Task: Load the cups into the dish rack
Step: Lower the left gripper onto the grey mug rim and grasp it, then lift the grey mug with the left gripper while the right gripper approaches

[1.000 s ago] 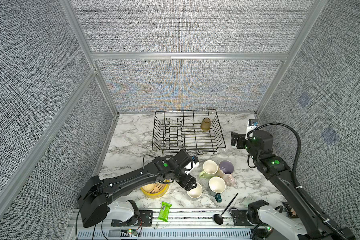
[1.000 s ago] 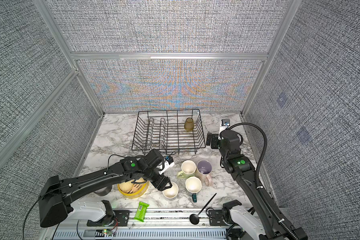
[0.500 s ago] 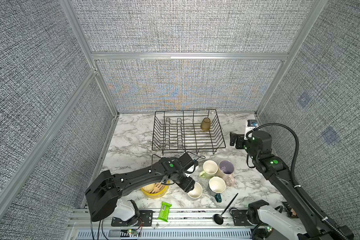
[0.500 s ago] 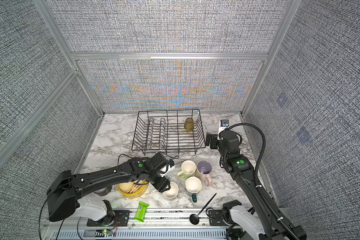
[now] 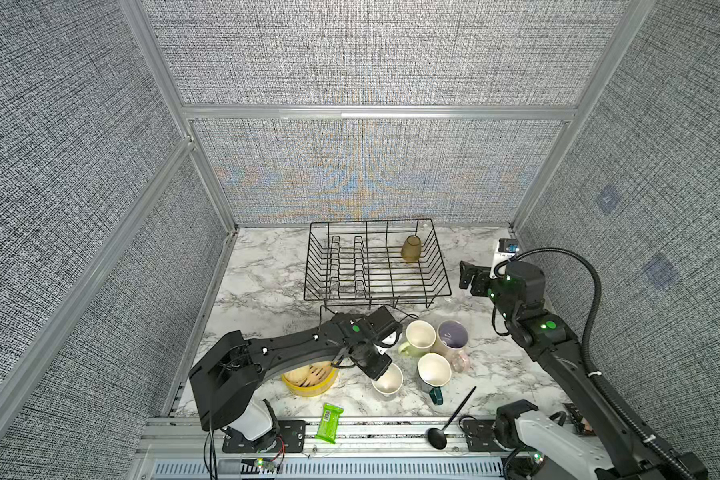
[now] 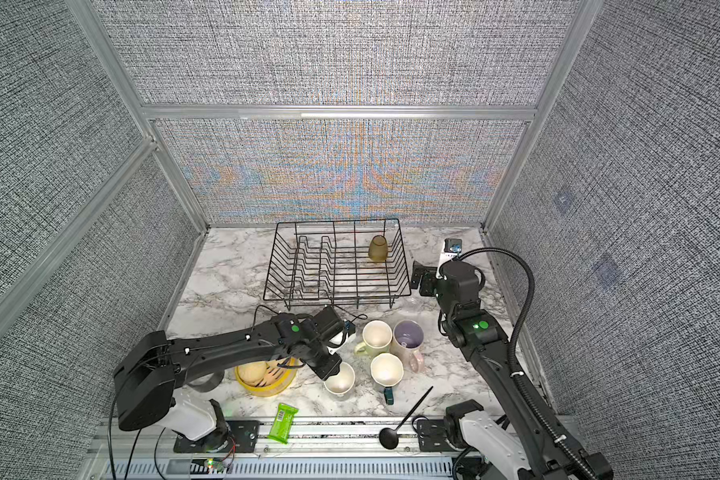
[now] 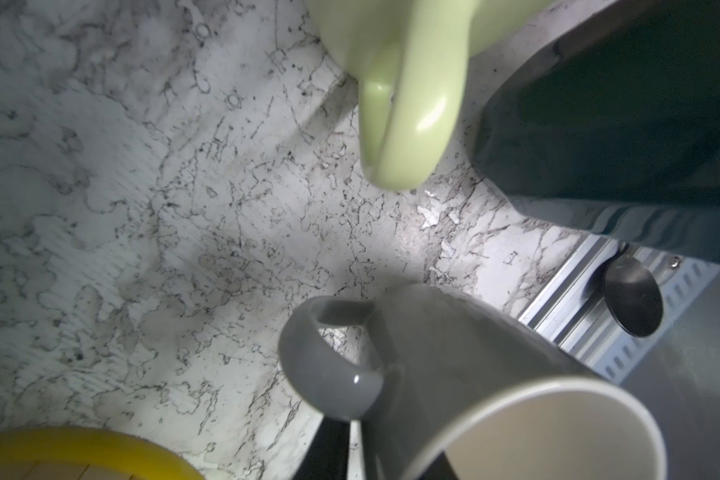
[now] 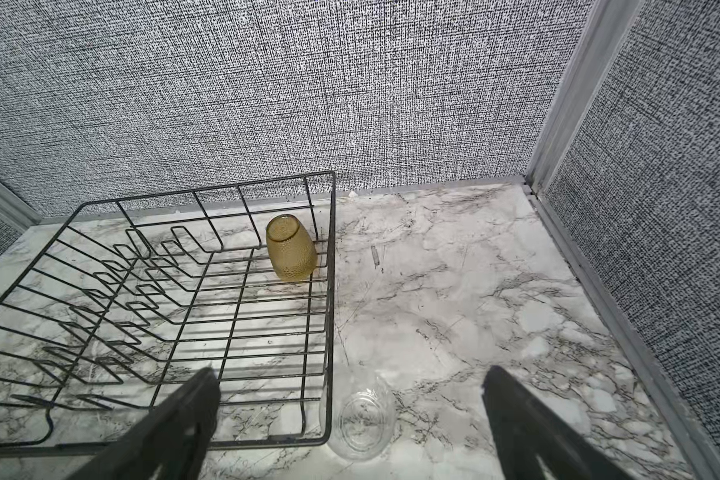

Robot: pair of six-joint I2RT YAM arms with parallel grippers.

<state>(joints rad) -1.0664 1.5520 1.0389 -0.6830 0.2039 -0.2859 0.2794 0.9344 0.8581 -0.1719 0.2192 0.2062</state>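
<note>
Grey-white mug (image 5: 389, 380) wall pinched in left jaws — tips mostly cut off — right jaws wide apart, empty.

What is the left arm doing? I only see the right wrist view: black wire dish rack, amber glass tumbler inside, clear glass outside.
Observer: The left end effector is closed on the rim of a grey-white ceramic mug, one finger outside, one inside.
Operator: How many mugs are not yet loaded?
Observer: Four: that one, a pale green ceramic mug, a pink ceramic mug with a purple inside and a dark teal ceramic mug, all upright on the white marble table.
Operator: Any clutter nearby?
Observer: A round yellow steamer basket, partly under the left arm, close to the grey-white mug.
</note>
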